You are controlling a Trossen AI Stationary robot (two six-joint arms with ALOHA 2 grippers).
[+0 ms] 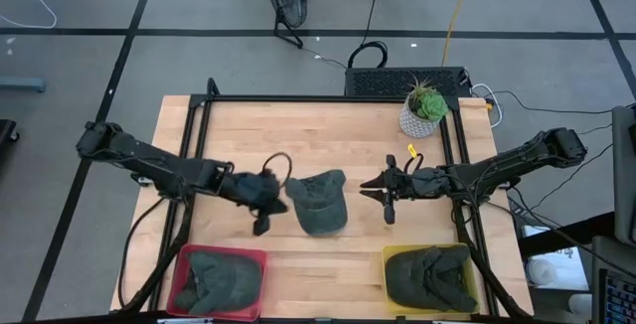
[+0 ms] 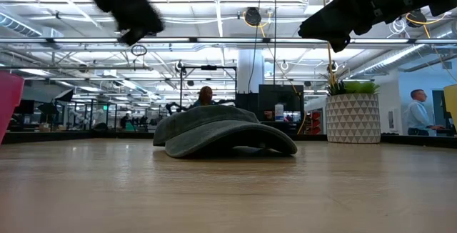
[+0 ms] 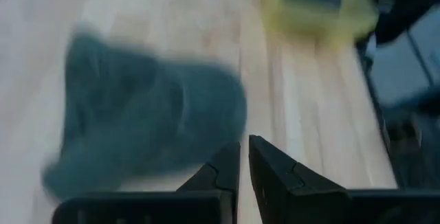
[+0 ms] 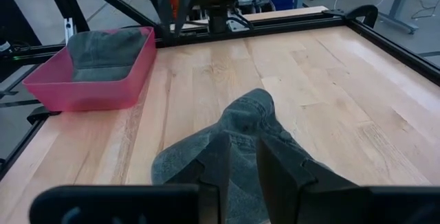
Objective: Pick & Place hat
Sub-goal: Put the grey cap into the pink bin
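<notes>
A dark green cap (image 1: pixel 318 203) lies alone in the middle of the wooden table, its brim and lower edge resting on the boards (image 2: pixel 221 133). My left gripper (image 1: pixel 263 210) hovers just off the cap's left side, above the table (image 2: pixel 132 18), fingers shut (image 3: pixel 245 162). The cap (image 3: pixel 151 114) shows blurred beyond them. My right gripper (image 1: pixel 383 197) hangs to the cap's right, also well above the table (image 2: pixel 328 26). Its fingers (image 4: pixel 244 162) stand almost together and point at the cap (image 4: pixel 247 141).
At the near edge, a red bin (image 1: pixel 219 251) on the left and a yellow bin (image 1: pixel 427 248) on the right each hold dark caps. A potted plant (image 1: pixel 425 107) stands at the far right corner. A black frame rims the table. People show in the room beyond.
</notes>
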